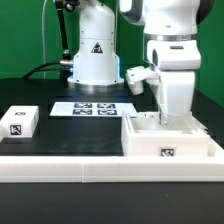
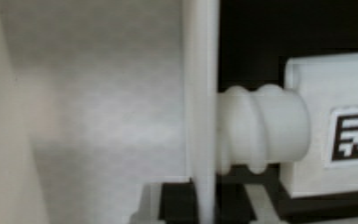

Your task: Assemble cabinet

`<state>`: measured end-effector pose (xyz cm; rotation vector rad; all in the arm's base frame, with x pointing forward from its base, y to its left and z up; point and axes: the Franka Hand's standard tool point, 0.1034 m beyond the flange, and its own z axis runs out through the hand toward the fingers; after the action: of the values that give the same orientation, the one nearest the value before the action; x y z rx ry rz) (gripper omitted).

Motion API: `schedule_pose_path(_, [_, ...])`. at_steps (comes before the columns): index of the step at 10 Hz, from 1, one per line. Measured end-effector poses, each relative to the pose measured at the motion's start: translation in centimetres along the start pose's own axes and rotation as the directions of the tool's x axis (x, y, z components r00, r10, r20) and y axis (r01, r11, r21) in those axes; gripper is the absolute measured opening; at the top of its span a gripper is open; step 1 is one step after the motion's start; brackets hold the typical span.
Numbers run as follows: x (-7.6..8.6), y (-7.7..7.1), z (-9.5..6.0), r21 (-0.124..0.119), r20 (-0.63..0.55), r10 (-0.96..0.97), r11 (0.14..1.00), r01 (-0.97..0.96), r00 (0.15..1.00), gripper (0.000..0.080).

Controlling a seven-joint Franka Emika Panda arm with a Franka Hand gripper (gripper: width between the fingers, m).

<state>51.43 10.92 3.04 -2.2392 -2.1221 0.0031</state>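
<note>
The cabinet point(image 1: 172, 140) is a large white box with a small tag on its front, at the exterior view's right. My gripper point(image 1: 166, 74) stands right above it, shut on the thin top edge of the box's own far wall. In the wrist view the gripper point(image 2: 211, 200) has its dark fingers point(image 2: 179, 202) on either side of the wall's thin edge point(image 2: 202, 90). A white part with a ribbed round peg point(image 2: 261, 130) and a tag lies just beyond the wall. A broad white surface point(image 2: 78, 110) fills the other side.
A small white block point(image 1: 20, 122) with a tag lies at the exterior view's left. The marker board point(image 1: 92, 108) lies flat at mid-table. The white robot base point(image 1: 95, 50) with a triangle sticker stands behind it. A white rim point(image 1: 80, 166) runs along the table's front.
</note>
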Motion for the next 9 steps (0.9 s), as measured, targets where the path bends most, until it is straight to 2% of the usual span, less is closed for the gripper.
schedule_pose_path(2, [0.00,0.22,0.00,0.008,0.003,0.010,1.000,-0.010,1.000,0.0038])
schedule_pose_path(5, [-0.09,0.19,0.04,0.007,0.003,0.019,1.000,-0.019,1.000,0.0038])
schedule_pose_path(8, [-0.17,0.20,0.04,0.008,0.003,0.020,1.000,-0.020,1.000,0.0551])
schedule_pose_path(9, [-0.19,0.20,0.04,0.008,0.003,0.020,1.000,-0.021,1.000,0.0551])
